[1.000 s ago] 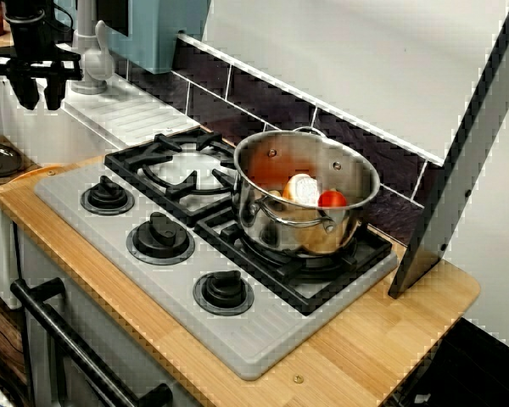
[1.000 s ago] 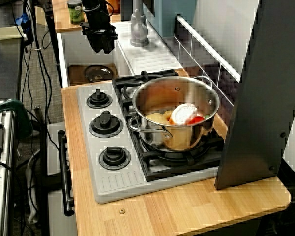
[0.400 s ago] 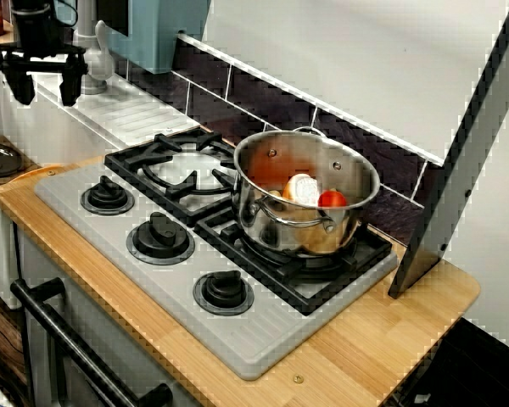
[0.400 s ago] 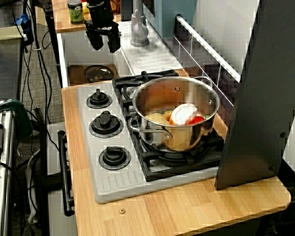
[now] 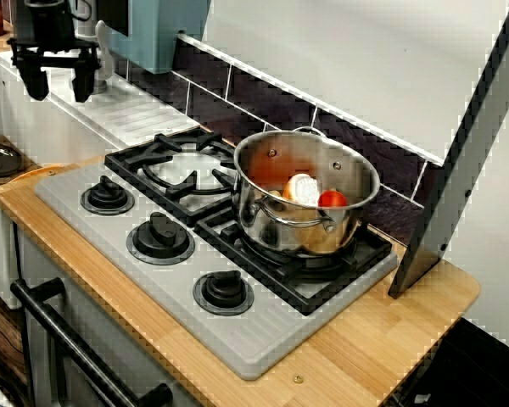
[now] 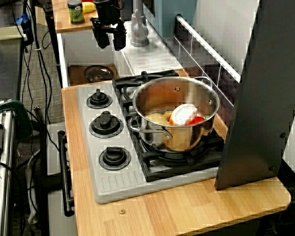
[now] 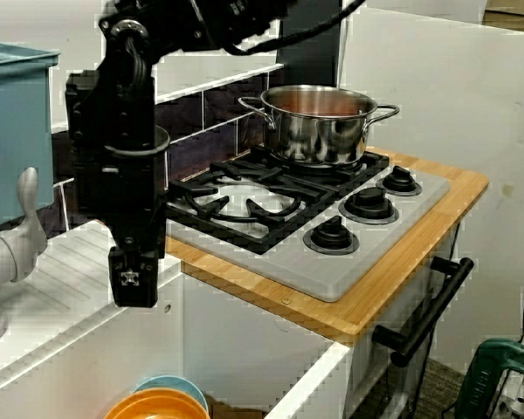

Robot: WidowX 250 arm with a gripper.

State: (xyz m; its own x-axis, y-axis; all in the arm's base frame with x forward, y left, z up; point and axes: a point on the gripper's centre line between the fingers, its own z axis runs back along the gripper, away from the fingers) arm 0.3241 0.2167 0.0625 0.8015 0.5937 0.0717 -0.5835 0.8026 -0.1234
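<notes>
My black gripper [image 5: 58,83] hangs open with nothing between its fingers, over the white sink's edge beside the grey faucet [image 5: 99,52]. In the view from the stove's end the gripper [image 6: 110,40] sits above the sink, left of the ribbed drainboard [image 6: 148,55]. The view from the sink side shows the gripper [image 7: 133,278] edge-on. A steel pot [image 5: 305,195] stands far from it on the back right burner, holding a white-and-orange item [image 5: 302,188], a red one [image 5: 332,199] and something yellow.
The grey stove [image 5: 263,339] has three knobs along its front and a bare burner grate [image 5: 182,170]. A pot lid [image 6: 98,73] lies below the gripper; stacked bowls [image 7: 162,403] sit in the sink. A dark slanted panel [image 5: 458,170] stands right of the pot. A teal box [image 5: 165,34] stands behind the faucet.
The gripper's fingers have spread from nearly together to apart, and the gripper has moved toward the faucet and drainboard, slightly higher. The pot has not moved.
</notes>
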